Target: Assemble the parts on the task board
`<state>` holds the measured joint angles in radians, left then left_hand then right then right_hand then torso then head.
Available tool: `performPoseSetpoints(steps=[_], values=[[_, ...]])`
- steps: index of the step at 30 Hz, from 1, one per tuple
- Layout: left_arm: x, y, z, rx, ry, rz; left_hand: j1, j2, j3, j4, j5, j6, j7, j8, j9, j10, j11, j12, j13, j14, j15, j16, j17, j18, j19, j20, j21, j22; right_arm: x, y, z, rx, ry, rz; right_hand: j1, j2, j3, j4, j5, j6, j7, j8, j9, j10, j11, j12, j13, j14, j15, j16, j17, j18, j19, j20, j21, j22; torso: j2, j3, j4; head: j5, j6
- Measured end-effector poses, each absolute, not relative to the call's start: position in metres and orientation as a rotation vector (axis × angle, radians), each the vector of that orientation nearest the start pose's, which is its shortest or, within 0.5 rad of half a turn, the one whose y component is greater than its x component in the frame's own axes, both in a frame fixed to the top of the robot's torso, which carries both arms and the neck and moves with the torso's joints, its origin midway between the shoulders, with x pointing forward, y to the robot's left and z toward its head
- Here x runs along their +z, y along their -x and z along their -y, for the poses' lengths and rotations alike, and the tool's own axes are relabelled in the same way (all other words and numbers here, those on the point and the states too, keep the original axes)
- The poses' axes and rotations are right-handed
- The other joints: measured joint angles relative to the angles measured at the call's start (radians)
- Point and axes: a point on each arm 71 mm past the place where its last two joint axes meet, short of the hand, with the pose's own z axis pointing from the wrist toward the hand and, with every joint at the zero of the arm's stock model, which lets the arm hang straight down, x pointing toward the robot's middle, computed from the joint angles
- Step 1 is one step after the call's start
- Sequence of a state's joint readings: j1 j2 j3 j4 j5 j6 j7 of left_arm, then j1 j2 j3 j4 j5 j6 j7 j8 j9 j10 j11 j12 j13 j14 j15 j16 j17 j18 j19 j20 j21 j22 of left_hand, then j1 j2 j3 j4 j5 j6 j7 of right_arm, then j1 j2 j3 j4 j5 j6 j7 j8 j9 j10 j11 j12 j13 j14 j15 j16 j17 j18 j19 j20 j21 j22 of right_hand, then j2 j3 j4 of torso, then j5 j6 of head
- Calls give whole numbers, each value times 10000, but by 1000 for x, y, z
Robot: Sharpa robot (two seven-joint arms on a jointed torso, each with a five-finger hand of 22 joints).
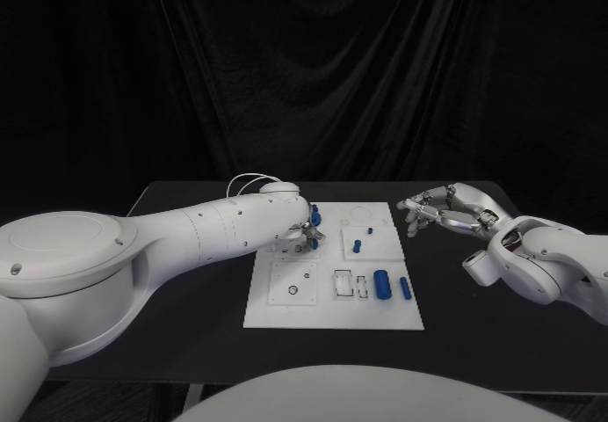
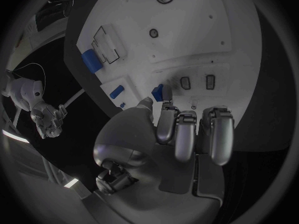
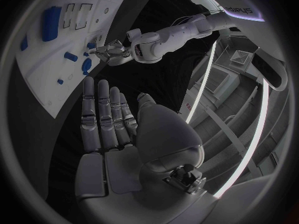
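Left hand (image 1: 301,236) sits over the board's (image 1: 332,312) far-left part, thumb and fingers closed some way above the board, a small blue part (image 2: 158,92) in view by their tips, just beside two small dark slots (whether it is seated in a hole I cannot tell). Loose parts lie further right: a short peg (image 1: 358,246) mid-board, then a thick cylinder (image 1: 381,284) and a thin one (image 1: 406,287) near the front-right, both with long axes running front to back. Right hand (image 1: 441,214) hovers off the board's far-right edge, fingers spread and holding nothing; by my judgement it is the nearer hand to those cylinders, which lie toward the robot from it.
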<state>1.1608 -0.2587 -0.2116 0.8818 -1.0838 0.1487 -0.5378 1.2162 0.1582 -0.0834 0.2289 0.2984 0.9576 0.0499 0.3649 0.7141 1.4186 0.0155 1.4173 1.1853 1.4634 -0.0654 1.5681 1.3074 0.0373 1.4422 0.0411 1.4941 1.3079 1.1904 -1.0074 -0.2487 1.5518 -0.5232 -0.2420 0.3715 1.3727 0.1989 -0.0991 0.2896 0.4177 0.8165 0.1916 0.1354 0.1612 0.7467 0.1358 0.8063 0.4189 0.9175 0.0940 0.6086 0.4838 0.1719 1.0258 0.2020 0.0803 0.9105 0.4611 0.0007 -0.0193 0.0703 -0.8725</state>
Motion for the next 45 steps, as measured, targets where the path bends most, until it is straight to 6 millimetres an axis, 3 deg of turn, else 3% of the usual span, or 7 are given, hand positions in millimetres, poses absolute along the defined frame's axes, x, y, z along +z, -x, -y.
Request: performPoseSetpoints(steps=[12, 27, 28, 31, 34, 39, 45], values=[[-320, -527, -102, -1607, 901, -24309, 116, -62, 428, -179, 470, 1, 0, -197, 156, -8, 39, 0, 62, 38, -2, 0, 0, 0, -34, 34, -51, 1, -249, -437, 271, 12397, -6113, -17860, 140, 19, 0, 0, 184, 0, 0, 0, -20, 0, 0, 0, -59, 0, 0, 39, -40, 0, 0, 0, 0, -25, -1, 1, 2, -19, 0], [-321, -525, -101, -1629, 818, -24408, 116, -63, 496, -193, 469, 1, 0, -234, 182, -22, 53, 0, 281, 55, 14, 0, 0, 0, -34, 35, -51, 0, -250, -438, 270, 12374, -6130, -17944, 223, 14, 0, 0, 301, 0, 0, 0, -28, 0, 0, 0, -90, 0, 0, 38, -61, 0, 0, 1, 0, -35, -4, 3, 2, 1, 0], [-321, -525, -101, -1629, 818, -24411, 147, -89, 496, -193, 468, 1, 0, -234, 182, -14, 49, 1021, 1074, 71, -10, 0, 0, 1, -34, 35, -51, -1, -250, -438, 270, 12371, -6133, -17953, 223, 14, 0, 0, 301, 0, 0, 0, -28, 0, 0, 0, -90, 0, 0, 38, -61, 1, 0, 0, 0, -35, -5, 3, 2, 2, 0], [-321, -525, -101, -1629, 816, -24415, 164, -123, 538, -150, 467, 1, 0, -285, 195, 208, -132, 1513, 1258, 34, -50, 0, -1, 1, -34, 35, -51, -1, -250, -438, 270, 12360, -6141, -17971, 223, 14, 0, 0, 301, 0, 0, 0, -28, 0, 0, 0, -101, 0, 0, 38, -66, 1, 0, 0, 0, -35, -5, 3, 2, 2, 0], [-322, -525, -101, -1627, 812, -24427, 17, -262, 654, -91, 190, 1, 0, -383, 263, 433, -329, 1542, 1250, 20, -66, 0, -1, 1, -34, 35, -91, -1, -250, -438, 270, 12340, -6154, -17993, 223, 14, 0, 0, 301, 0, 0, 0, -27, 0, 0, 0, -105, 0, 0, 38, -71, 0, 0, 0, 0, -35, -7, 3, 2, 2, 0], [-322, -524, -102, -1616, 798, -24465, -342, -292, 759, 14, -245, 37, 37, -468, 366, 451, -346, 1547, 1240, 34, -80, 0, -1, 1, -34, 35, -91, -1, -251, -439, 271, 12307, -6179, -18039, 223, 14, 0, 0, 301, 0, 0, 0, -37, 0, 0, 0, -104, 0, 0, 38, -71, 0, 0, 0, 0, -34, -6, 4, 2, 10, 0], [-323, -524, -102, -1604, 785, -24492, -444, -383, 755, 100, -350, 37, 37, -536, 415, 451, -346, 1547, 1238, 34, -80, 0, 0, 0, -34, 35, -91, -2, -251, -439, 271, 12271, -6208, -18095, 223, 14, 0, 0, 300, 0, 0, 0, -37, 0, 0, 0, -114, 0, 0, 38, -70, 0, 0, 0, 0, -34, -6, 5, 0, 30, 0]])
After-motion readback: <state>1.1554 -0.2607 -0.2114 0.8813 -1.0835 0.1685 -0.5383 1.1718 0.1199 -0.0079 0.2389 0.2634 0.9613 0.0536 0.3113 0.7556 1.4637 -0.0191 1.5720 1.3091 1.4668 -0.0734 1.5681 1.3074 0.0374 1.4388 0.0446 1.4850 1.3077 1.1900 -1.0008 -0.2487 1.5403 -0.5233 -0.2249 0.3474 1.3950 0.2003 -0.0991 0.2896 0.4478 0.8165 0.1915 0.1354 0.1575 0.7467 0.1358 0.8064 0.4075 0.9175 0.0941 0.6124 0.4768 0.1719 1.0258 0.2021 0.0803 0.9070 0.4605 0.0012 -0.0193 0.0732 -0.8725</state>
